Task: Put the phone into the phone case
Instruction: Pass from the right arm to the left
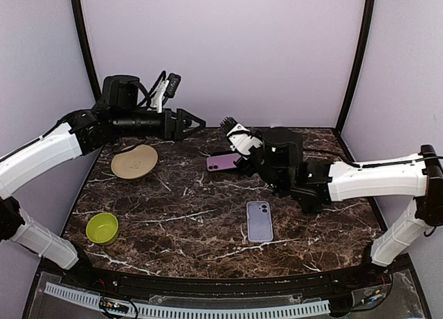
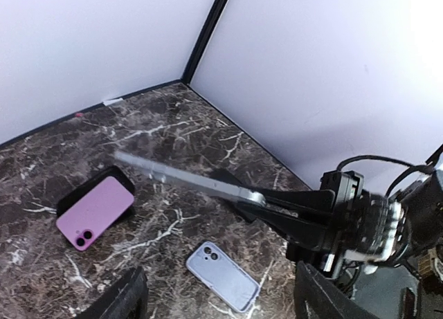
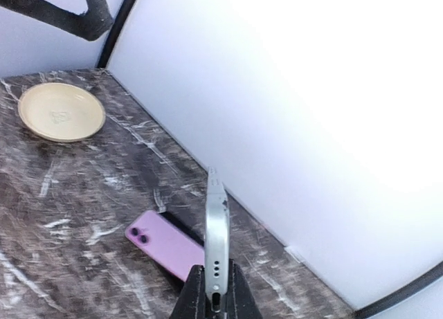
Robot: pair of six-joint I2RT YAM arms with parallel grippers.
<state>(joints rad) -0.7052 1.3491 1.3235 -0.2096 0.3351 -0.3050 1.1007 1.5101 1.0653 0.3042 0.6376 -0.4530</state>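
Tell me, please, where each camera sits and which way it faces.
Top external: above and behind the bases, looking down over the table toward the back wall; both arms show.
Left wrist: on the raised left arm, facing down toward the right back corner; its open left claw shows its fingers along the bottom edge.
Right wrist: behind the right claw, facing the left back corner; it grips a silver phone edge-on.
Shared: both wrist views show the pink phone.

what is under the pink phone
A flat black thing lies under the pink phone; only parts of it show along both long sides. The phone covers the rest, so what it is stays unclear.
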